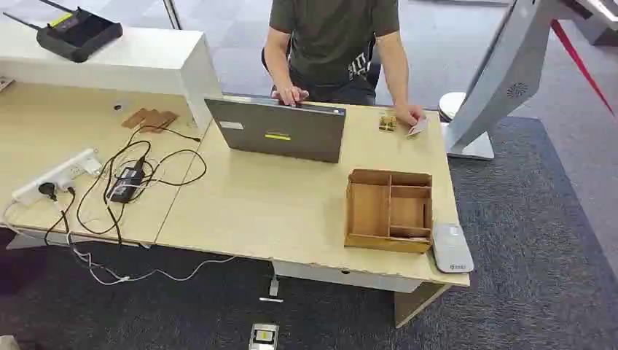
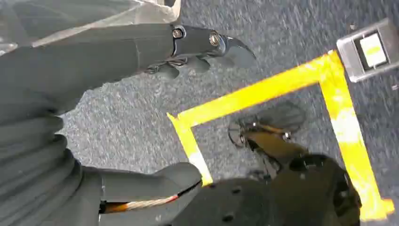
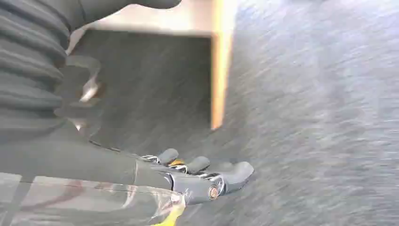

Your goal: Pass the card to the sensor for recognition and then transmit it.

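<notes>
Fingers point(image 2: 197, 63) of left hand point(image 2: 141, 61) and right hand point(image 3: 188, 176) released, empty; small pale card point(image 1: 417, 128) in a person's hand point(image 1: 408, 115).

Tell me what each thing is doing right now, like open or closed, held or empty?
laptop: open, screen facing the person.
card: held in the person's fingers.
wooden organizer: compartments empty.
power strip: has a plug in it.
left hand: holds nothing, over the floor.
right hand: holds nothing, beside the desk.
</notes>
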Available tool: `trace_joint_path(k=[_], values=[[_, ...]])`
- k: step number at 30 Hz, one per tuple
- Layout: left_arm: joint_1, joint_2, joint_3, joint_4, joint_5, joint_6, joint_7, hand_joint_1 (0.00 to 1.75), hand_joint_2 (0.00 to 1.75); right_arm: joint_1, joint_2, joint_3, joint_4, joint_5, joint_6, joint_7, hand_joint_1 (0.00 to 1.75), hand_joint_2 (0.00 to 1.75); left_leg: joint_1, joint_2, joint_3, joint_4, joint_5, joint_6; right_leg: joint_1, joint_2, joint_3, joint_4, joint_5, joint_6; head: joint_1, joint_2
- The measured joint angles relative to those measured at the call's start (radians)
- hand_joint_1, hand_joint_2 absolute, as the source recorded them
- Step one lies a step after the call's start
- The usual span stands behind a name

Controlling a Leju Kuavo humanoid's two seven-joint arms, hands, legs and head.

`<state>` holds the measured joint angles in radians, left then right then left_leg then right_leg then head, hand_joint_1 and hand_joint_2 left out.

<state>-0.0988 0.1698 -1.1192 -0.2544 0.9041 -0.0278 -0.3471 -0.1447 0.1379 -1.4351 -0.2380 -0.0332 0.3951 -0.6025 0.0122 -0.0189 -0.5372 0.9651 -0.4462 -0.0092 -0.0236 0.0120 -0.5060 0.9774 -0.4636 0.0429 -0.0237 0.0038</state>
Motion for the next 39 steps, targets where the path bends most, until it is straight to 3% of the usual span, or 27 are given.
trace_joint_path(k=[2, 3, 6, 8, 12, 15, 17, 19, 22, 23, 27, 28, 32, 39], values=[[0.001, 0.003, 0.000, 0.000, 0.003, -0.003, -0.007, 0.00, 1.75, 0.000, -0.078, 0.002, -0.047, 0.011, 0.046, 0.064, 0.00, 1.75, -0.003, 0.000, 0.000, 0.001, -0.001, 0.002, -0.003, 0.000, 0.000, 0.000, 0.000, 0.003, 0.002, 0.000], [0.001, 0.005, 0.000, 0.001, 0.002, -0.002, -0.013, 0.00, 1.75, -0.004, -0.088, 0.006, -0.076, 0.009, 0.025, 0.073, 0.00, 1.75, -0.003, 0.000, 0.000, 0.001, -0.001, 0.003, -0.002, 0.000, 0.001, 0.000, -0.001, 0.003, 0.004, 0.000], [-0.001, 0.005, 0.000, 0.002, -0.007, 0.006, -0.027, 0.00, 1.75, -0.029, -0.134, 0.055, -0.236, -0.076, -0.196, 0.136, 0.00, 1.75, -0.003, 0.001, 0.000, 0.002, -0.001, 0.004, -0.003, 0.001, 0.002, -0.002, 0.001, 0.006, 0.004, 0.000], [-0.008, 0.005, 0.000, 0.002, -0.014, 0.006, -0.029, 0.00, 1.75, -0.024, -0.154, 0.144, -0.347, -0.175, -0.338, 0.184, 0.00, 1.75, -0.004, 0.002, 0.002, 0.003, -0.001, 0.004, -0.004, 0.001, 0.003, -0.002, 0.001, 0.006, 0.003, 0.000], [-0.015, -0.001, -0.001, 0.001, -0.020, 0.018, -0.034, 0.00, 1.75, 0.018, -0.236, 0.418, -0.572, -0.406, -0.687, 0.169, 0.00, 1.75, -0.009, 0.001, 0.000, 0.002, 0.000, 0.007, -0.008, 0.001, 0.004, 0.002, 0.001, 0.008, 0.002, 0.000], [-0.024, -0.005, -0.002, 0.001, -0.032, 0.035, -0.040, 0.00, 1.75, 0.017, -0.313, 0.666, -0.701, -0.400, -0.918, 0.150, 0.00, 1.75, -0.009, 0.006, 0.000, 0.001, 0.001, 0.007, -0.008, 0.008, 0.002, 0.002, 0.004, 0.009, 0.002, 0.000], [-0.032, -0.011, -0.003, -0.001, -0.037, 0.045, -0.040, 0.00, 1.75, 0.005, -0.352, 0.812, -0.774, -0.365, -1.035, 0.177, 0.00, 1.75, -0.010, 0.003, -0.001, 0.001, 0.002, 0.008, -0.009, 0.006, 0.003, 0.002, 0.004, 0.010, 0.002, 0.000], [-0.036, -0.016, -0.005, -0.003, -0.043, 0.049, -0.040, 0.00, 1.75, -0.010, -0.383, 0.966, -0.825, -0.281, -1.052, 0.216, 0.00, 1.75, -0.010, 0.002, -0.001, 0.001, 0.004, 0.010, -0.009, 0.004, 0.002, 0.002, 0.005, 0.011, 0.002, 0.000], [-0.042, -0.023, -0.008, -0.007, -0.052, 0.049, -0.040, 0.00, 1.75, -0.050, -0.415, 1.137, -0.886, -0.132, -1.055, 0.328, 0.00, 1.75, -0.009, -0.003, -0.004, 0.001, 0.008, 0.010, -0.008, -0.003, 0.003, 0.002, 0.006, 0.011, 0.002, 0.000], [-0.042, -0.025, -0.010, -0.007, -0.049, 0.050, -0.040, 0.00, 1.75, -0.058, -0.425, 1.201, -0.918, -0.053, -1.055, 0.401, 0.00, 1.75, -0.009, -0.004, -0.006, 0.001, 0.009, 0.011, -0.008, -0.003, 0.002, 0.003, 0.007, 0.011, 0.002, 0.000], [-0.043, -0.026, -0.013, -0.008, -0.053, 0.045, -0.050, 0.00, 1.75, -0.101, -0.464, 1.449, -1.108, 0.348, -1.052, 0.876, 0.00, 1.75, -0.008, -0.004, -0.007, 0.002, 0.010, 0.010, -0.007, -0.003, -0.003, 0.003, 0.007, 0.010, 0.002, 0.000], [-0.045, -0.027, -0.013, -0.009, -0.055, 0.044, -0.050, 0.00, 1.75, -0.115, -0.475, 1.499, -1.137, 0.394, -1.048, 0.928, 0.00, 1.75, -0.008, -0.006, -0.007, 0.002, 0.010, 0.010, -0.007, -0.004, -0.003, 0.003, 0.007, 0.010, 0.002, 0.000], [-0.048, -0.032, -0.018, -0.012, -0.064, 0.033, -0.037, 0.00, 1.75, -0.163, -0.512, 1.700, -1.198, 0.540, -1.026, 0.935, 0.00, 1.75, -0.007, -0.005, -0.009, 0.001, 0.010, 0.010, -0.006, -0.004, -0.004, 0.003, 0.007, 0.010, 0.002, 0.000], [-0.060, -0.036, -0.029, -0.017, -0.067, 0.002, -0.011, 0.00, 1.75, -0.272, -0.524, 1.962, -1.211, 0.882, -0.897, 1.091, 0.00, 1.75, -0.007, -0.004, -0.010, 0.002, 0.010, 0.010, -0.006, -0.004, -0.006, 0.002, 0.007, 0.010, 0.002, 0.000]])
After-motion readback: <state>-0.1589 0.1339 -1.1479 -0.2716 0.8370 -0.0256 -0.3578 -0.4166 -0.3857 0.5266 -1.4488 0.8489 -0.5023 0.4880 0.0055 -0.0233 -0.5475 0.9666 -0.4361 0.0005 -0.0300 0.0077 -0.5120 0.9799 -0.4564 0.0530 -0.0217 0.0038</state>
